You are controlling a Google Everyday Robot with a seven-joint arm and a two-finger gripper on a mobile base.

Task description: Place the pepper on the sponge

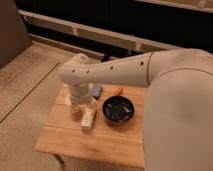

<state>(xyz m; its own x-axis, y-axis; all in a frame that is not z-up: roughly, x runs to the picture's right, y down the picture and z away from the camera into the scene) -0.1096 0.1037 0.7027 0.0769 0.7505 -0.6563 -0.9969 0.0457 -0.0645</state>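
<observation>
Camera view: the gripper (83,108), partly open, hangs just above the pale bottle (87,122), holding nothing.

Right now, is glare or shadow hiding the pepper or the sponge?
Camera view: warm, even light, no glare on the pepper or the sponge, both visible behind the black bowl, which shows a faint sheen; the gripper hangs over the table, near the sponge.

The table (115,142) is matt wood, the bowl (108,114) glossy black (sheen inside); the gripper (81,109), low over the table's left half, looks smooth plastic.
</observation>
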